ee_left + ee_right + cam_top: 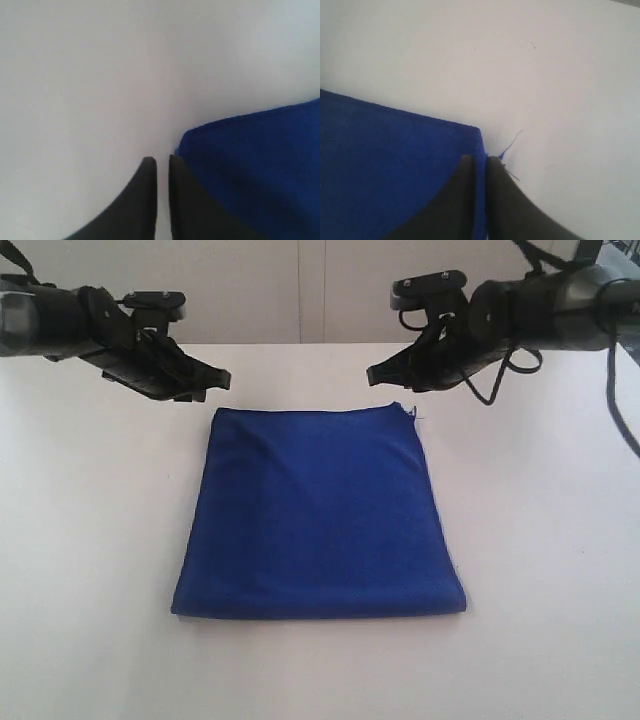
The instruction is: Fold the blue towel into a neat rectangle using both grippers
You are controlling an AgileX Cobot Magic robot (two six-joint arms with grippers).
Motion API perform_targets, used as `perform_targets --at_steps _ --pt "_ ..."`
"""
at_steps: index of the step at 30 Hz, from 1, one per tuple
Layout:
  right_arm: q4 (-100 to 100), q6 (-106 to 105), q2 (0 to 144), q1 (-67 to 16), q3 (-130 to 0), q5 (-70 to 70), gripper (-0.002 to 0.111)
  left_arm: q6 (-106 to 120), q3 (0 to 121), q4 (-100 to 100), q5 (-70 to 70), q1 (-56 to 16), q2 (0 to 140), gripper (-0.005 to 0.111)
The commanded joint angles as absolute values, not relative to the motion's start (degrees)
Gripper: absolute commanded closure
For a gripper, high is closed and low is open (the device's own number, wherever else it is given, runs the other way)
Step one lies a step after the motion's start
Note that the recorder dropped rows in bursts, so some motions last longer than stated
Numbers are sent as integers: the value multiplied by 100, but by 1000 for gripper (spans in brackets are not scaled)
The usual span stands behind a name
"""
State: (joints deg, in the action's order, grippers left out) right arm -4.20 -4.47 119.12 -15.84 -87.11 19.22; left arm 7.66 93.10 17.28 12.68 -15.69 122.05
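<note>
Lying on white table (90, 540) before pale wall (250, 290): the blue towel (320, 515).

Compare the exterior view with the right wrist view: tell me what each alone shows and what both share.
Exterior only: the whole folded royal-blue fuzzy towel, lying flat, and the left black jawed gripper near its far left corner. Right wrist only: a close look at the right black jawed gripper, fingertips narrowly apart at the towel's corner. Both: that corner, its thin loose thread, the white table and the right gripper.
</note>
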Motion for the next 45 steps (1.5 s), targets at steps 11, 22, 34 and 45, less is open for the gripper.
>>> perform_targets --at_steps 11,22,34,45 --pt "-1587 -1170 12758 -1443 -10012 3293 108 844 9482 2384 1928 -1800 12454 107" --pt "-1431 -1180 13344 -1421 -10089 3029 108 1307 9482 2827 2271 -1906 12744 107" --pt "-1300 -1010 13447 -1369 -10089 3031 108 1367 9472 2827 2412 -1906 13052 107" --pt "-1352 -704 13447 -1210 -10089 3076 108 1375 9472 2827 2380 -1906 13082 107"
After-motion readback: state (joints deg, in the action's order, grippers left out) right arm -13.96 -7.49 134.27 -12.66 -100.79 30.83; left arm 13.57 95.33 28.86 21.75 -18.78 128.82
